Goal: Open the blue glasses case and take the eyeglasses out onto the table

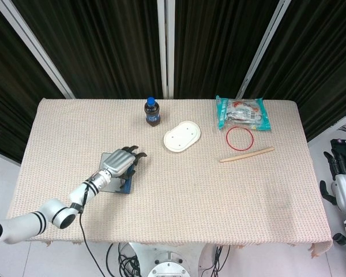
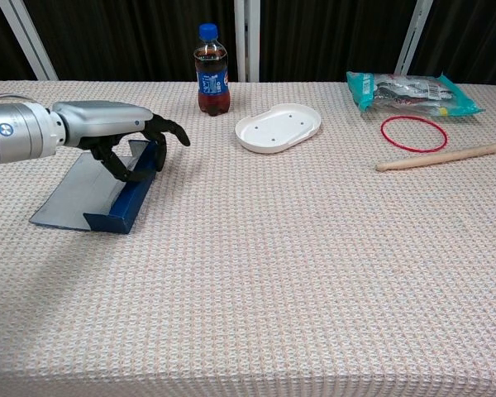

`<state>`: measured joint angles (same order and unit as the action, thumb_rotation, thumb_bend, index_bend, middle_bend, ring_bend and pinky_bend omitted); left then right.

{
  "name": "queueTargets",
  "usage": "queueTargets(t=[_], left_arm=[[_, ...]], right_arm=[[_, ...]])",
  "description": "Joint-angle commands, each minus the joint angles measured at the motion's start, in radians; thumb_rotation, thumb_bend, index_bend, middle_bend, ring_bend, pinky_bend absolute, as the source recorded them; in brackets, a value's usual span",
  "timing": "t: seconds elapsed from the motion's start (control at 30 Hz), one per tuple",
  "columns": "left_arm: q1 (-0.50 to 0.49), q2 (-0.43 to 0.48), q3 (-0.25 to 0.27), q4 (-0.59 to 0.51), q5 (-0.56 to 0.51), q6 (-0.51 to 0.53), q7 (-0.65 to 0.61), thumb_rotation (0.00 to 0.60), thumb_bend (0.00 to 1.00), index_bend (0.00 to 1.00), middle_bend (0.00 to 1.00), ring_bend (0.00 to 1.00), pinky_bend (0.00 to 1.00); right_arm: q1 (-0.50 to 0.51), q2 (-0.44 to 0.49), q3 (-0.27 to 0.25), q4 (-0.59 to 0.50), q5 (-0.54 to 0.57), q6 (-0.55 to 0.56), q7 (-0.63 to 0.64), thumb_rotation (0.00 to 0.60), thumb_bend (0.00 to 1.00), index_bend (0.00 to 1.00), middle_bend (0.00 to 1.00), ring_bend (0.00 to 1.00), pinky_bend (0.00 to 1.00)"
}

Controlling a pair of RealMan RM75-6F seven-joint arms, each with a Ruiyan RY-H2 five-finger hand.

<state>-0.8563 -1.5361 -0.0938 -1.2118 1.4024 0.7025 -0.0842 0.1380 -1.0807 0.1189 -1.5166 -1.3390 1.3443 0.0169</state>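
The left hand [image 2: 120, 136], silver with black fingers, is over the far end of the flat blue glasses case [image 2: 95, 192]. Its fingers [image 2: 167, 132] curl down past the case's blue edge and seem to touch it, but I cannot tell if they really grip it. The case lies on the left part of the table with the beige woven cloth [image 1: 179, 190], and its grey top looks tilted. From above, the left hand [image 1: 119, 162] covers much of the case [image 1: 122, 182]. A small cola bottle with a blue cap [image 2: 210, 70] stands behind the hand. Next to the bottle sits a white oval dish [image 2: 279, 127]. Farther right lie a red ring [image 2: 412, 132], a wooden stick [image 2: 440, 155] and a green snack bag [image 2: 409, 91]. The right hand [image 1: 345, 176] hangs off the table's right side, holding nothing.
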Motion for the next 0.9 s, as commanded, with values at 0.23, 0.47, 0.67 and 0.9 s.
queueTargets(t=[0.23, 0.47, 0.67, 0.9], left_arm=[[0.036, 0.047, 0.019, -0.014, -0.041, 0.018, 0.022, 0.600, 0.46, 0.16, 0.41, 0.06, 0.18], [0.062, 0.071, 0.021, -0.008, -0.060, 0.039, 0.007, 0.600, 0.46, 0.16, 0.41, 0.06, 0.18], [0.077, 0.078, 0.020, 0.022, -0.102, 0.024, 0.009, 0.600, 0.47, 0.16, 0.42, 0.06, 0.18], [0.087, 0.091, 0.016, 0.023, -0.140, 0.009, 0.024, 0.600, 0.48, 0.16, 0.44, 0.08, 0.18]], right_arm=[[0.006, -0.003, 0.001, -0.015, 0.002, -0.005, -0.026, 0.600, 0.46, 0.00, 0.00, 0.00, 0.00], [0.011, -0.002, 0.001, -0.037, 0.000, -0.004, -0.054, 0.600, 0.46, 0.00, 0.00, 0.00, 0.00], [0.014, -0.002, 0.002, -0.052, 0.003, -0.005, -0.075, 0.600, 0.46, 0.00, 0.00, 0.00, 0.00], [0.018, -0.003, 0.003, -0.061, 0.008, -0.006, -0.089, 0.600, 0.46, 0.00, 0.00, 0.00, 0.00]])
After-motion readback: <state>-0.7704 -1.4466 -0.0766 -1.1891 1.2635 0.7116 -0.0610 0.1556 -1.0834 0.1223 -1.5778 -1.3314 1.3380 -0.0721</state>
